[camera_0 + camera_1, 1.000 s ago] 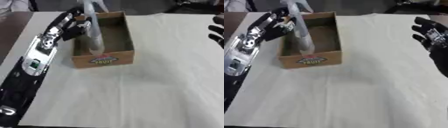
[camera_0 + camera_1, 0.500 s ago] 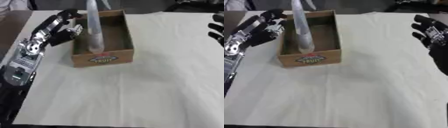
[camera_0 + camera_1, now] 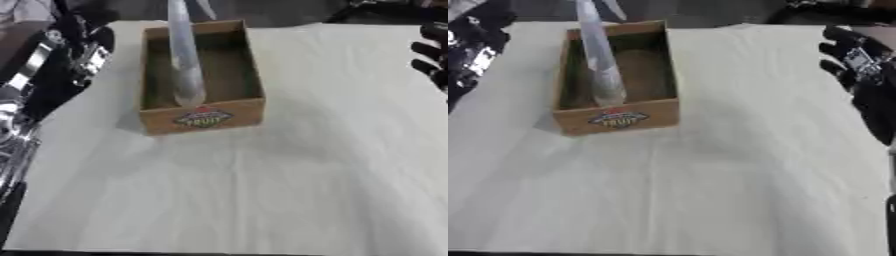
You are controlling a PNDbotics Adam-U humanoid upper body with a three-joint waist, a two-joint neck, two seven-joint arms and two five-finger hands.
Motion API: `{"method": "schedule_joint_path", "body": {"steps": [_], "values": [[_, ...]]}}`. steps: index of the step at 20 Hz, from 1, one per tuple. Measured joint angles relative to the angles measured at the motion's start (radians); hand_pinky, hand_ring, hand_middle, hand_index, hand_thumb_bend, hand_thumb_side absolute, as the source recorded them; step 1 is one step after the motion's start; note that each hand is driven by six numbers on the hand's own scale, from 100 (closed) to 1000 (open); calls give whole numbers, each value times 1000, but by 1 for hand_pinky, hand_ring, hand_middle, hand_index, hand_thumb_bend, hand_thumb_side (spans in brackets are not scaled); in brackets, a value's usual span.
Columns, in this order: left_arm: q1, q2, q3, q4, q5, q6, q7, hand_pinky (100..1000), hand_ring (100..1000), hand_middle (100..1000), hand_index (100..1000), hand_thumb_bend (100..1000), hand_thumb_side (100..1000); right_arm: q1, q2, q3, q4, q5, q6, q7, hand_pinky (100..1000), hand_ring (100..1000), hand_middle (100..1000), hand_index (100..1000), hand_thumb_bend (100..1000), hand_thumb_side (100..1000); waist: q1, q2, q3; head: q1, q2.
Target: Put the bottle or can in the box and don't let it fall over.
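- Left hand (image 3: 83,55) sits at the far left edge of the table, beside the box but clear of it; its dark fingers look loosely spread with nothing between them, and its silver-and-black arm runs down the left side of the left eye view.
- Just to its right stands the cardboard box (image 3: 203,118), open at the top, with a diamond-shaped fruit label on its near wall.
- A tall, pale, see-through bottle (image 3: 185,65) stands inside the box, its base on the box floor against the near wall and toward the left side. It is upright, with its top reaching past the upper edge of the view.
- No hand touches the bottle or the box.
- White cloth (image 3: 737,190) covers the table around the box and lies bare across the middle and near side.
- Right hand (image 3: 857,65) shows at the far right edge, well apart from the box, fingers straight and spread, holding nothing.
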Motion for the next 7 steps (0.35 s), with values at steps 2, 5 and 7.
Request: {"method": "schedule_joint_path", "body": {"steps": [2,5,7], "values": [[16,1,6,-2,57,-39,46,1000,1000,1000,874,100,672,5,-2,-3,0,0,-1,-2,1000,1000,1000,842,100,580,-4,0,2,-4,0],[30,0,12,-2,128,-92,83,1000,1000,1000,889,100,672,7,-2,-5,-2,0,-2,-4,1000,1000,1000,842,100,580,-8,0,5,-6,0],[37,-1,17,-2,161,-120,90,1000,1000,1000,885,100,672,8,-3,-5,-3,0,-4,-6,1000,1000,1000,842,100,580,-10,0,6,-6,0]]}}
